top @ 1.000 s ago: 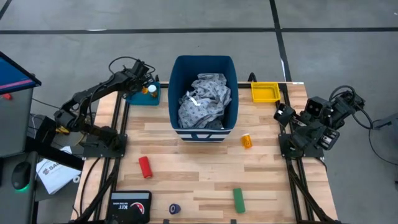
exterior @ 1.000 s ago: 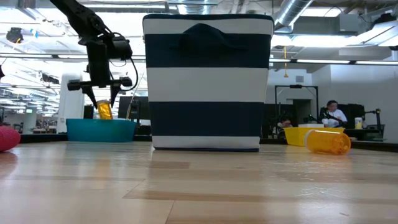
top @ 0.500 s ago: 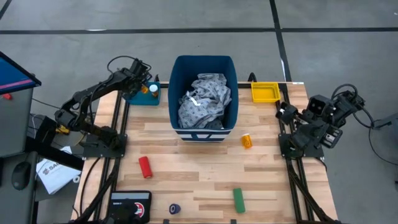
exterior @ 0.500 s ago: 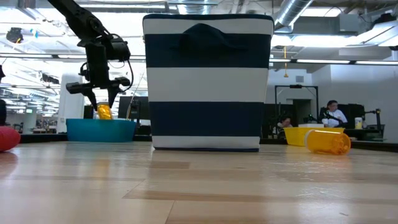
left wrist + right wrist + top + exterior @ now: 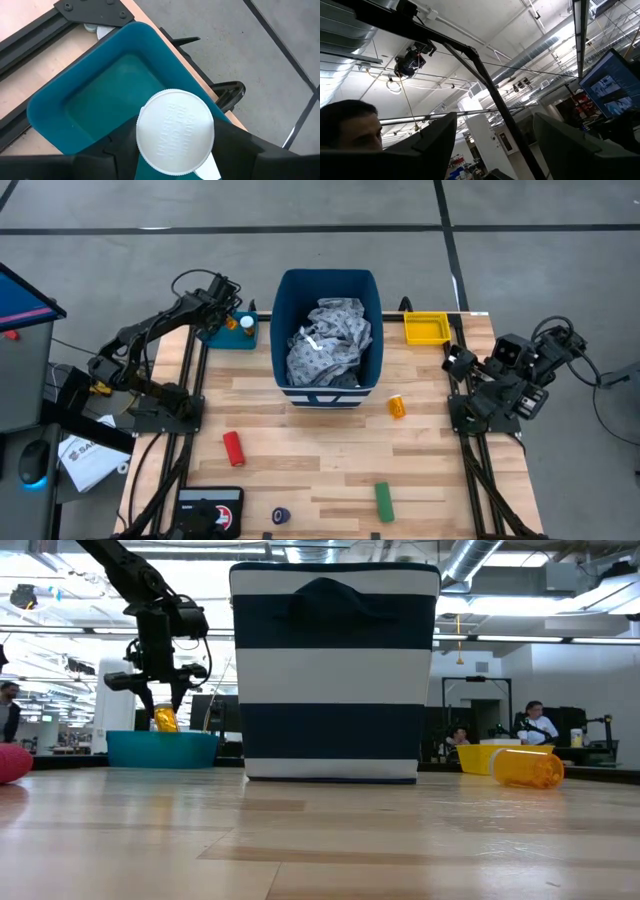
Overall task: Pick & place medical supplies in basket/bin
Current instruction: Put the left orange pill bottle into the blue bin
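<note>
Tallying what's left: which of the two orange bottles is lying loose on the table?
The orange bottle right of the blue bin, on its side; the other bottle is in the left hand over the teal tray.

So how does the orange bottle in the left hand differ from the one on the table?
The held orange bottle hangs upright in the left hand over the teal tray, white cap up. The loose orange bottle lies on its side on the table, right of the blue bin, touched by no hand. Both are small and orange; the held one's cap is white.
</note>
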### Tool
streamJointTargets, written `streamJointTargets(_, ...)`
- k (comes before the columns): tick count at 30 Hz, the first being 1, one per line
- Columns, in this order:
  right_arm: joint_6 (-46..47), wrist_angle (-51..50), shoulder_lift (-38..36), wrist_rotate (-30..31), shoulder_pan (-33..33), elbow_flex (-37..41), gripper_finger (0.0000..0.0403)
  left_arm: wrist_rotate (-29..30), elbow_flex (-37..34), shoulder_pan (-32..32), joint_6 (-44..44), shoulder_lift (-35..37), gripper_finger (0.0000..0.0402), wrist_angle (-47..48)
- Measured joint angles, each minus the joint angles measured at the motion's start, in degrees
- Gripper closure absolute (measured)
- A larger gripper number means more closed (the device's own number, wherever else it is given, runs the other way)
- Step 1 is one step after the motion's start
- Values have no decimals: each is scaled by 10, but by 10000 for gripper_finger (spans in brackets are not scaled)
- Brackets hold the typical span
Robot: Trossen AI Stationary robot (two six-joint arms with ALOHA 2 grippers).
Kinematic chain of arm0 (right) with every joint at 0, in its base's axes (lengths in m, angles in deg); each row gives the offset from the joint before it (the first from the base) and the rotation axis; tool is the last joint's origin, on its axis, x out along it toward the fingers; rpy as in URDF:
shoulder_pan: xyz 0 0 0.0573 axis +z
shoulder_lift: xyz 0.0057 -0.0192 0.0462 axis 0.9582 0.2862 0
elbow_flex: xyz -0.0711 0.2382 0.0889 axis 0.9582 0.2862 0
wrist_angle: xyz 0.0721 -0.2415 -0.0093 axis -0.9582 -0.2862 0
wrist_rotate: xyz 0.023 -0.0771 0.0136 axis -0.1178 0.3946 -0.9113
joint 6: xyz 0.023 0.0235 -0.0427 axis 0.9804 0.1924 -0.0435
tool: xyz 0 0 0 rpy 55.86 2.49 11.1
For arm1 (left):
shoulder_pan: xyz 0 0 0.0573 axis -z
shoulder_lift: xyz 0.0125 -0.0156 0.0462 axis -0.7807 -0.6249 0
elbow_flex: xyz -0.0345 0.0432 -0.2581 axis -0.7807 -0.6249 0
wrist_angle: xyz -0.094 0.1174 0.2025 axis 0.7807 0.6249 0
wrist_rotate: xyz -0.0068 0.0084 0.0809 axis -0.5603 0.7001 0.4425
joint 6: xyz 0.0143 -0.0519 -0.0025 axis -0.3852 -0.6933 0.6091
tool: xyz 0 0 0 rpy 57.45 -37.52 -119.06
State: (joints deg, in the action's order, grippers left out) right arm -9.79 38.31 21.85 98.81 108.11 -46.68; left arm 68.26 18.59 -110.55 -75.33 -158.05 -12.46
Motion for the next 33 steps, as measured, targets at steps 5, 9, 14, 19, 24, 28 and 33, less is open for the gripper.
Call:
streamJointTargets(5, -9, 0, 0, 0, 0, 0, 143, 6, 1, 1, 16, 0, 204, -6)
streamJointTargets(9, -9, 1, 0, 0, 0, 0, 143, 7, 1, 3, 17, 0, 202, -14)
streamJointTargets(14, -9, 1, 0, 0, 0, 0, 143, 5, 1, 8, 17, 0, 203, -24)
streamJointTargets(19, -9, -8, -16, -5, 0, 0, 143, -9, 1, 9, 51, 0, 203, -6)
streamJointTargets(24, -15, -15, -36, -11, 0, 0, 143, -18, 1, 22, 68, 11, 203, 24)
streamJointTargets(28, -22, -19, -45, -17, 0, 0, 143, -17, 1, 44, 88, 19, 203, 21)
streamJointTargets(33, -24, -25, -45, -20, 0, 0, 143, 1, 1, 86, 115, 21, 203, 19)
